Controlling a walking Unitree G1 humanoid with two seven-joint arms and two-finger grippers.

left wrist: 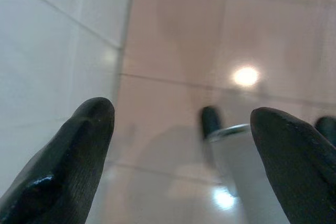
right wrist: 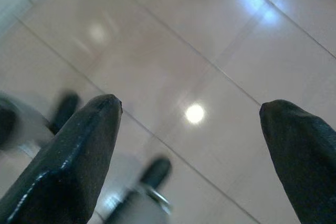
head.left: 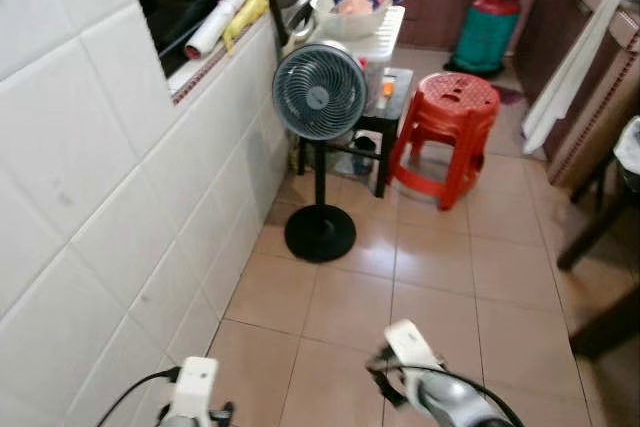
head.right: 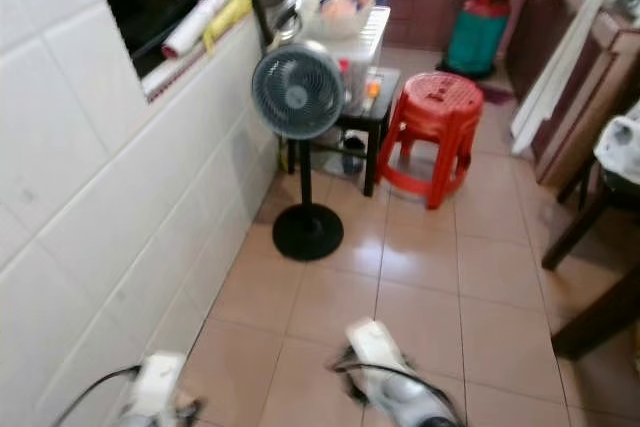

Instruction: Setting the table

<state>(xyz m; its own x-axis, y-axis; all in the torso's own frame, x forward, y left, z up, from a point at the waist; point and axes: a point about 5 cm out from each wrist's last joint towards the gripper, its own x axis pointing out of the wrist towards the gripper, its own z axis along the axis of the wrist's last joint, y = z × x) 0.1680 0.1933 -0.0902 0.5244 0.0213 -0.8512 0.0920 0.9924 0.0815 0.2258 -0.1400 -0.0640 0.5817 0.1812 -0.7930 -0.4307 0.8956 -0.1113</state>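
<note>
I stand on a tan tiled floor (head.left: 430,277) in a narrow passage. Both silver arms hang low in front of me, the left arm (head.left: 194,392) beside the wall and the right arm (head.left: 432,382) further out. My left gripper (left wrist: 182,109) is open over the floor tiles with nothing between its fingers. My right gripper (right wrist: 193,103) is open too and holds nothing. Far ahead, a white bowl (head.left: 350,13) with food packets sits on a white box above a small black table (head.left: 388,97).
A white tiled wall (head.left: 100,197) runs along my left. A black pedestal fan (head.left: 320,92) stands ahead by the wall, with a red plastic stool (head.left: 450,117) to its right and a green gas cylinder (head.left: 487,32) behind. Dark wooden furniture legs (head.left: 598,232) stand at right.
</note>
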